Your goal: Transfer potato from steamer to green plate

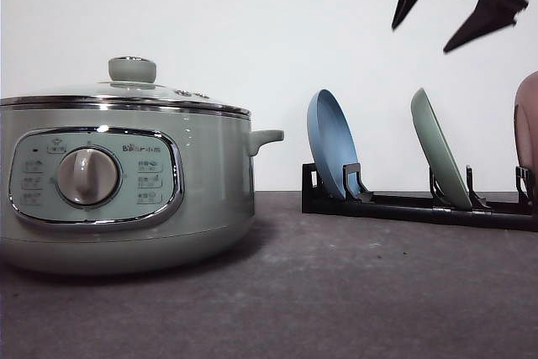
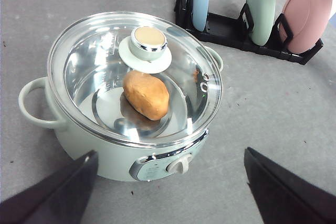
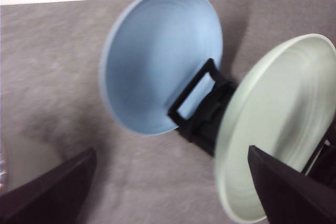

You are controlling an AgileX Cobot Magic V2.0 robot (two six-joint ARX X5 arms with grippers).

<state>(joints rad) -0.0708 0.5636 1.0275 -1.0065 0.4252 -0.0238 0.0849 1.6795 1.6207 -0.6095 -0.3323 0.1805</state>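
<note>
The sage-green steamer (image 1: 126, 182) stands at the left of the table with its glass lid (image 2: 105, 66) on. Through the lid I see the orange-brown potato (image 2: 147, 94) lying on the steamer's floor. My left gripper (image 2: 170, 153) hovers open above the steamer's control panel side, holding nothing. The green plate (image 1: 439, 157) stands on edge in a black rack (image 1: 403, 206) at the right. High above the rack, my right gripper (image 1: 420, 38) is open and empty. In the right wrist view the right gripper (image 3: 171, 149) faces the blue plate.
A blue plate (image 1: 332, 145) stands in the rack's left slot and a pink dish (image 2: 307, 14) in its right slot, on either side of the green plate. A side handle (image 1: 265, 138) juts from the steamer toward the rack. Bare grey tabletop (image 1: 353, 292) lies in front.
</note>
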